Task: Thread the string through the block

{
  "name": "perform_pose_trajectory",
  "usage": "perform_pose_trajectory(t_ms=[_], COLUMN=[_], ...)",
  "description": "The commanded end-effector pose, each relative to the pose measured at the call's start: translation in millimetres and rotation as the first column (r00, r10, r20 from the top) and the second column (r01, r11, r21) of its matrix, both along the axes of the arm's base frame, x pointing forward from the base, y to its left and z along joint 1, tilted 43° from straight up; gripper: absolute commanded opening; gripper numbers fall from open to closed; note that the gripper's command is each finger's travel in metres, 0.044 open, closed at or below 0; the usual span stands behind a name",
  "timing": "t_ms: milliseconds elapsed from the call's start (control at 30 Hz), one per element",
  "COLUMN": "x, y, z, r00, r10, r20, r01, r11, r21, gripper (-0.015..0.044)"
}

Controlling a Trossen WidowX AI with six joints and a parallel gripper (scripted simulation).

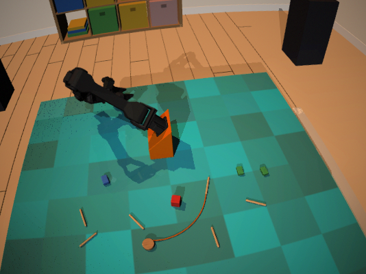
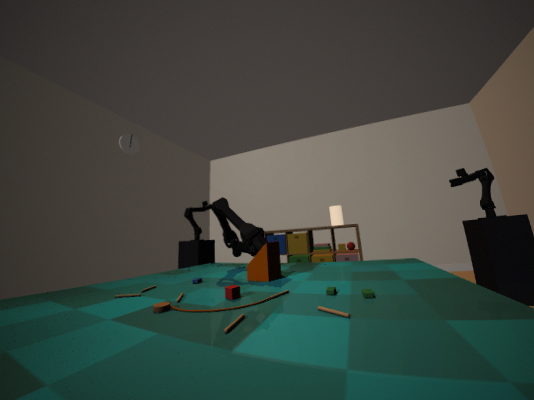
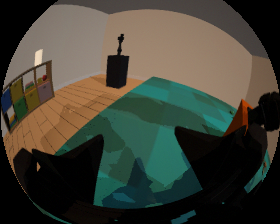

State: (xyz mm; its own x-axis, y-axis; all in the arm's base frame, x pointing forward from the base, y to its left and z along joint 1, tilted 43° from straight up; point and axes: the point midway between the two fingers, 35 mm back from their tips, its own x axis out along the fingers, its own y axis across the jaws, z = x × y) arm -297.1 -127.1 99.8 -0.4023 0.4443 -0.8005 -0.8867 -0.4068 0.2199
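The red block (image 1: 176, 201) (image 2: 232, 292) stands on the mat; its hole cannot be made out. The round wooden button (image 1: 148, 244) (image 2: 161, 307) lies nearer the front edge. The brown string (image 1: 188, 229) (image 2: 215, 310) curves from it past the red block's right side in the top view. The thin stick (image 1: 208, 185) (image 2: 281, 294) on its free end lies flat, beyond and to the right of the block. My gripper (image 1: 129, 95) (image 3: 139, 135) is open and empty, off the mat's surface at the far left, well away from stick and block.
An orange wedge-shaped body (image 1: 162, 148) (image 2: 259, 268) (image 3: 239, 123) stands at my arm's base. A blue block (image 1: 105, 179) (image 2: 197, 281) and two green blocks (image 1: 240, 170) (image 1: 264, 170) lie apart. Several loose sticks lie around the string, one (image 1: 214, 237) at its right, one (image 1: 136, 221) at its left.
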Motion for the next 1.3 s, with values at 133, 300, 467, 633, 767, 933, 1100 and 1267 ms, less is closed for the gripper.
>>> perform_pose_trajectory(t_ms=[133, 300, 467, 633, 767, 933, 1100, 1267], x=[1, 5, 26, 66, 95, 134, 183, 251], y=[17, 9, -30, -74, -112, -150, -183, -208], z=[18, 20, 21, 35, 56, 85, 106, 126], r00=[1.000, 0.999, 0.966, 0.898, 0.825, 0.722, 0.577, 0.348], r10=[0.000, 0.039, 0.256, 0.439, 0.549, 0.642, 0.749, 0.850], r20=[-0.001, 0.001, 0.040, -0.026, -0.134, -0.260, -0.325, -0.397], r01=[0.000, -0.039, -0.257, -0.439, -0.564, -0.692, -0.813, -0.922], r11=[1.000, 0.999, 0.966, 0.898, 0.814, 0.672, 0.492, 0.234], r21=[0.001, -0.001, 0.025, -0.022, -0.136, -0.263, -0.310, -0.307], gripper=[0.0440, 0.0440, 0.0440, 0.0440, 0.0440, 0.0440, 0.0440, 0.0440])
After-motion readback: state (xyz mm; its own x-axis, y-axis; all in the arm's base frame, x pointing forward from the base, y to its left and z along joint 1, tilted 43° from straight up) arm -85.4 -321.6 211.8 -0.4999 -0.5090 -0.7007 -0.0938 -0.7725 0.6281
